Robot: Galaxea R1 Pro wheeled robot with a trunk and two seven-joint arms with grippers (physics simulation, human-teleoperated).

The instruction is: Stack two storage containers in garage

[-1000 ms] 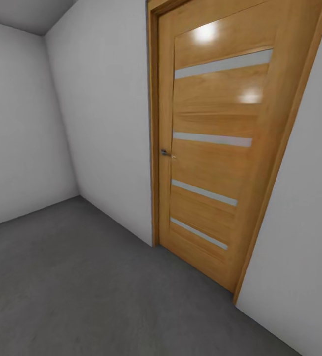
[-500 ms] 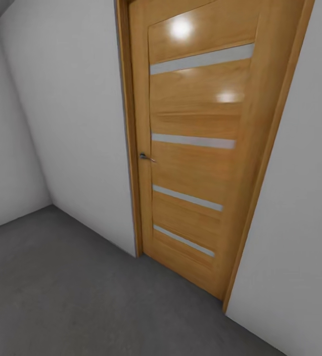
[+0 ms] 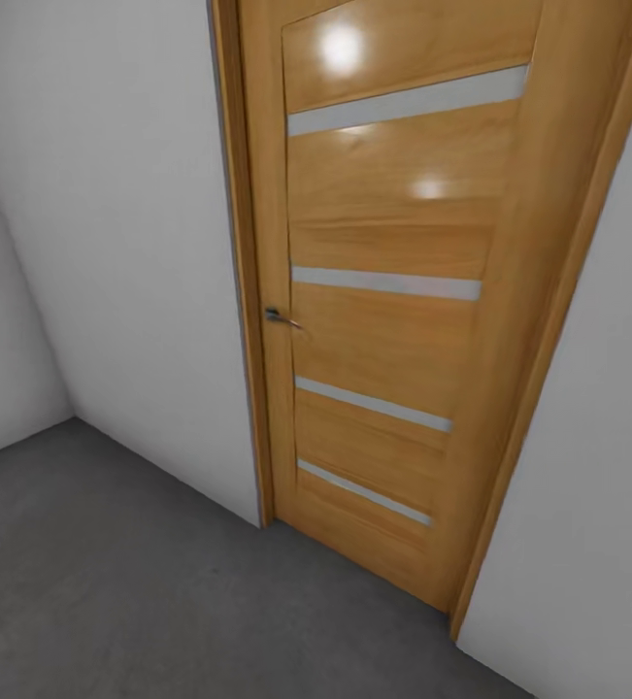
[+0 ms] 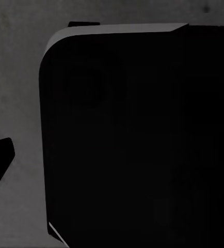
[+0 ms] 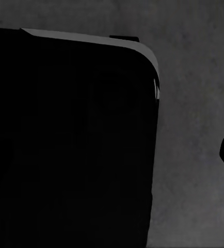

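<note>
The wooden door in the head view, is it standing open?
No, the wooden door sits shut in its frame, with its small metal handle near the left edge and white wall beside it.

Floor [image 3: 141, 582]: rough dark grey concrete, running up to the white walls [image 3: 112, 243] and to the foot of a closed wooden door [image 3: 393, 320]. Door and frame stand directly on it. In both wrist views the same grey concrete lies beneath a large black body [image 4: 138, 144], contact not determinable.
</note>
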